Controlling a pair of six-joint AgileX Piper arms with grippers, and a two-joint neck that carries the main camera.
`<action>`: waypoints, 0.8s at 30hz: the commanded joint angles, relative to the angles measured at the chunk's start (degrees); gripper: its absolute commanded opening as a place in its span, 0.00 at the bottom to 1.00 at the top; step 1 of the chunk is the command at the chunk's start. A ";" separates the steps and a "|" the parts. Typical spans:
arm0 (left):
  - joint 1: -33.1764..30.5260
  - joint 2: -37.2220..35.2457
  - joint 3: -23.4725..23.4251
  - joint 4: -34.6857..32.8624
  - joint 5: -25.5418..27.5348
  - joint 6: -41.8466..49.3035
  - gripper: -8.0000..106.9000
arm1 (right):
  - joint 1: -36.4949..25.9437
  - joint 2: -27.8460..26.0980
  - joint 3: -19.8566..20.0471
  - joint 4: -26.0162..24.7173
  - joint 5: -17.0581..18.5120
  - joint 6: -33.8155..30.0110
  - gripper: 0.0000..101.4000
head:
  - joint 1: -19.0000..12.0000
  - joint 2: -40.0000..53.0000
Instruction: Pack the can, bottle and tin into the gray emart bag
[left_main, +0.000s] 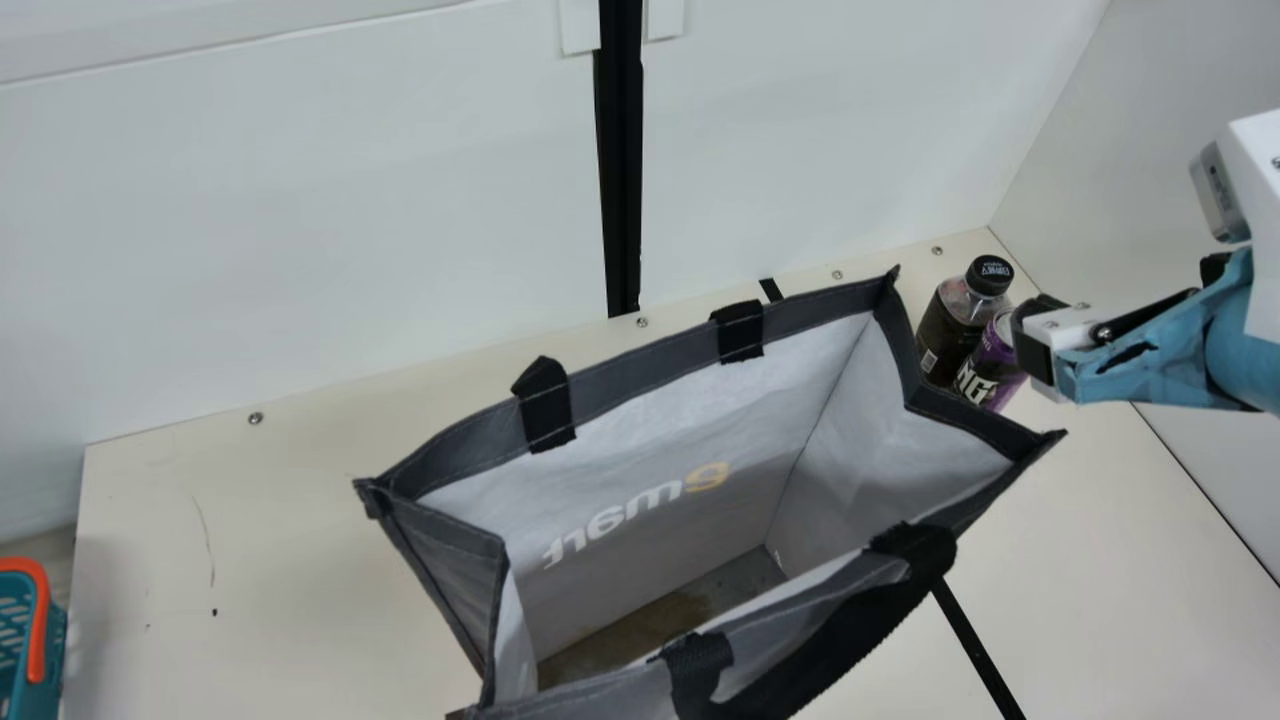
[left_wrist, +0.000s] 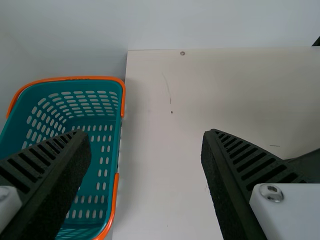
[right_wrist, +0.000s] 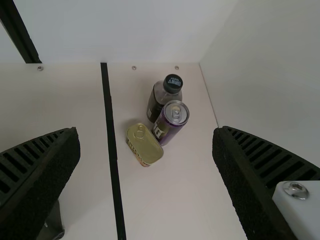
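**Gray bag up front, standing with its mouth open; can, bottle and tin outside it, pick step in hand.**

Bottle upright, far right on the table. Can upright just beside it, on its near side. Tin lies flat, just near-left of the can; can't tell if they touch.

Right gripper: wide open, holding nothing, up over the right side by the three items. Left gripper: also wide open, nothing held, over the left side near the teal basket.

My read: first pick not made. Next: choose one item, center right gripper, lower, close. Can and bottle crowd each other, so a finger could tip one. Tin is low; needs a deeper approach. Then lift above the rim before moving left.
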 joint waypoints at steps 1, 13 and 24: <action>0.00 0.00 0.00 0.00 0.00 0.00 0.85 | -0.27 0.03 0.68 -0.09 0.01 0.13 0.90 | -1.30 -0.05; 0.00 0.00 0.00 0.00 0.00 0.00 0.85 | -2.41 0.41 3.25 -0.35 0.01 0.59 0.90 | -1.30 -0.05; 0.00 0.00 0.00 0.00 0.00 0.00 0.85 | -2.64 0.38 3.53 -0.55 -0.05 0.62 0.90 | -1.30 -0.05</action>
